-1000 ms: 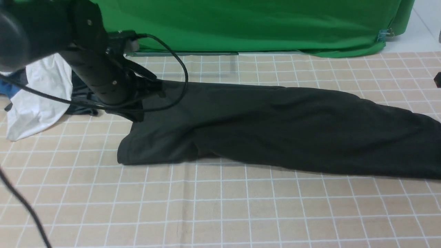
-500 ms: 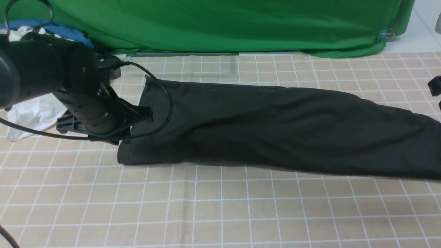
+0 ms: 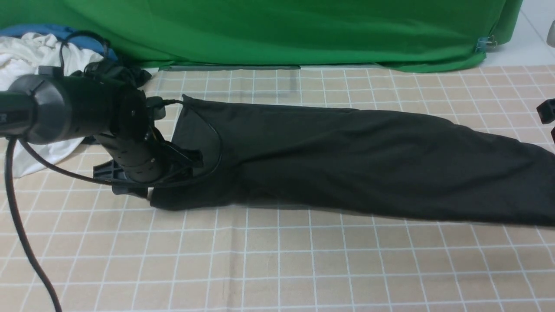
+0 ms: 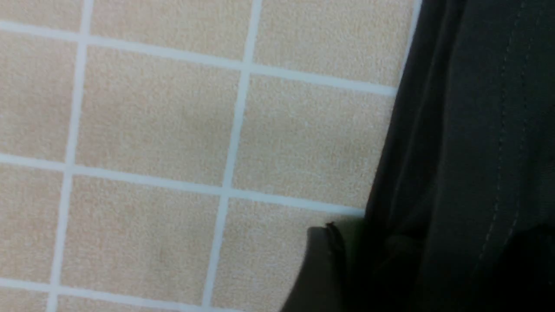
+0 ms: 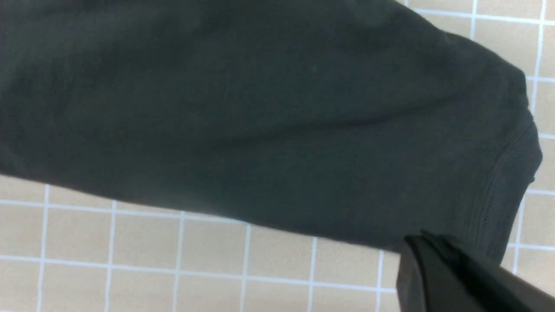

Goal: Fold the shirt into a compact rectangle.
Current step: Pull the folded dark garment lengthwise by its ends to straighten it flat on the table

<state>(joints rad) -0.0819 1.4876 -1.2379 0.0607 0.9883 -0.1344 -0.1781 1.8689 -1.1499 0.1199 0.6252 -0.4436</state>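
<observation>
Shows a black shirt (image 3: 347, 160) folded lengthwise into one long, narrow band, lying flat on a table (image 3: 277, 260) covered in beige cloth with a white grid. Runs from left of the table's middle out past the picture's right edge, nearer the far edge than the near one, with the right part angled slightly toward the near edge. Ends on the left in a blunt, doubled-over fold.

Places the left arm (image 3: 73, 108) low over the table's left side, with a black cable (image 3: 17, 225) looping down toward the near left corner. Sets the left fingers (image 3: 193, 157) at the shirt's left end. Seen from the left wrist: fingers spread wide, one tip (image 4: 323, 268) over bare table just beside the shirt's stitched hem (image 4: 494, 143), no fabric pinched.

Shows only a dark sliver of the right arm's end at the right edge. Seen from the right wrist: right fingers (image 5: 451, 277) pressed together, gripping nothing, just beside a ribbed band (image 5: 507, 186) at the shirt's rounded end.

Includes a white garment (image 3: 26, 56) and blue cloth (image 3: 56, 31) heaped at the far left corner, and a green backdrop (image 3: 303, 30) along the far edge.
</observation>
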